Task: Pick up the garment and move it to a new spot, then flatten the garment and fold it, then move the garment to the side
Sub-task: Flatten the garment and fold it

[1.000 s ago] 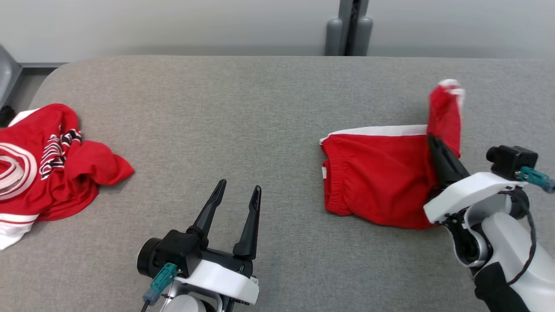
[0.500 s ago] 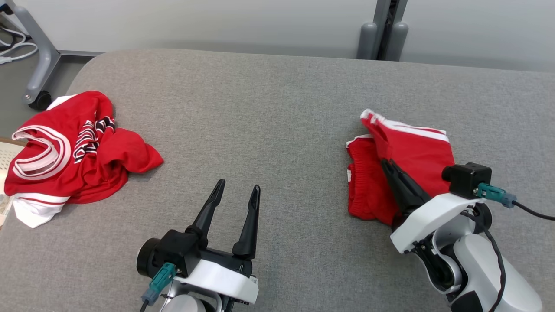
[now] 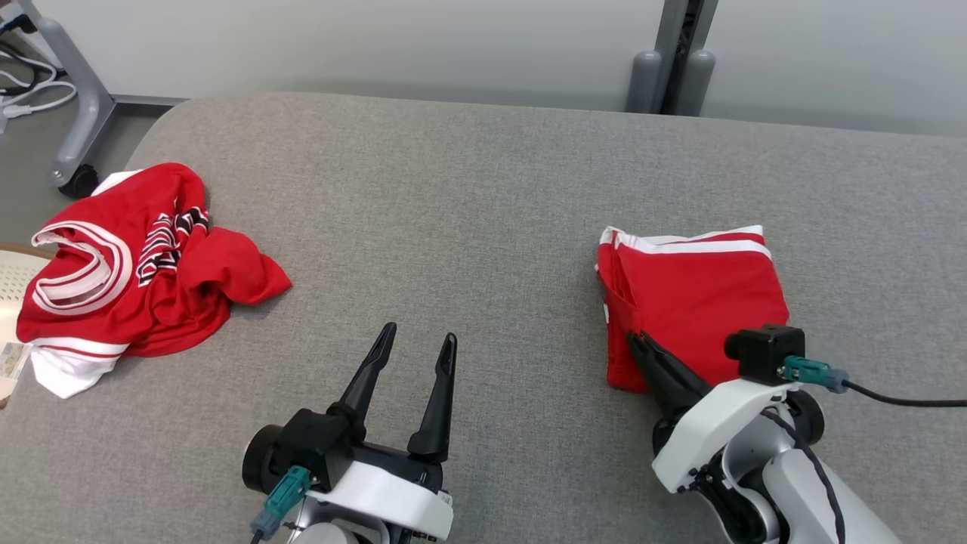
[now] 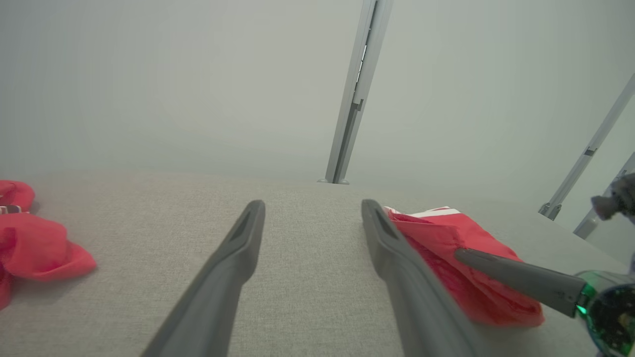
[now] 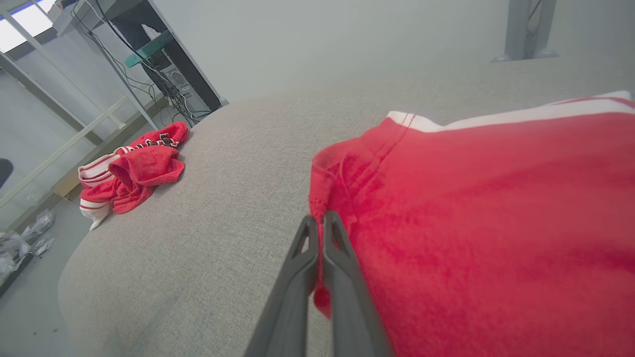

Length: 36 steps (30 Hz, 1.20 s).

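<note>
Two pincers over grey table (image 3: 468, 204); right pincer (image 3: 636, 341) closed tight, nipping near-left corner of folded red shorts (image 3: 695, 295); shorts lie on right half of table, spreading ahead and to right of that pincer's tips, white-striped hem at far edge; left pincer (image 3: 419, 334) spread wide, empty, well apart toward middle; right arm plainly nearer for sideways shift; crumpled red jersey (image 3: 136, 264) far left.
</note>
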Tool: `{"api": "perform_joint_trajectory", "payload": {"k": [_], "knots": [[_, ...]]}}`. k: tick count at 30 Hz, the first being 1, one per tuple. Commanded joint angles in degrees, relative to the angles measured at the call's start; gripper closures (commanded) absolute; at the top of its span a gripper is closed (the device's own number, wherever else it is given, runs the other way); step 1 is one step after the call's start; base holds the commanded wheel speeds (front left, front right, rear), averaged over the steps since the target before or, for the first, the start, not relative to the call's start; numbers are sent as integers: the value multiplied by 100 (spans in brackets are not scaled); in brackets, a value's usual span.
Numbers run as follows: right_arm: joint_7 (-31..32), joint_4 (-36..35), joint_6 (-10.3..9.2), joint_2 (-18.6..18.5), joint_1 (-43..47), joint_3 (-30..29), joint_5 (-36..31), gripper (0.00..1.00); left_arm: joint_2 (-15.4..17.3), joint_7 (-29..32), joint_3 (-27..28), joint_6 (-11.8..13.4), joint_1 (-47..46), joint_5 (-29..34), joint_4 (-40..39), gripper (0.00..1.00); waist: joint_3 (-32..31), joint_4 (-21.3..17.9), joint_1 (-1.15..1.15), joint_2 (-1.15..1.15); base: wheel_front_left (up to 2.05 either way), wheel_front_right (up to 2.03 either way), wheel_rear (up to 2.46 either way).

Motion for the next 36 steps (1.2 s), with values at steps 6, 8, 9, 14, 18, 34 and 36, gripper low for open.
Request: {"api": "perform_joint_trajectory", "payload": {"k": [6,8,9,14,18,34,36], "knots": [[-138,-267,1,22,55,-24,128,0,20,-23,24,22,35,15,50,0,-71,-131,0,0,0,0,0],[-244,-374,0,-55,40,-101,136,0,21,-23,35,17,48,17,66,0,-99,-191,0,0,0,0,0],[-317,-410,0,-96,30,-159,96,0,20,-23,39,19,53,24,75,0,-117,-227,0,0,0,0,0],[-743,-455,1,-247,35,-580,-266,0,21,-23,101,46,38,39,74,0,-180,-443,0,0,0,0,0],[-1167,-318,2,-290,4,-826,-982,0,21,-23,221,91,25,41,81,0,-217,-665,0,0,0,0,0],[-1634,-280,0,54,875,-1604,-2359,0,21,-23,579,187,359,-62,266,0,-799,-1166,0,0,0,0,0],[-1634,-394,0,107,992,-1663,-2260,0,23,-22,637,169,440,-134,288,0,-840,-1161,0,0,0,0,0]]}}
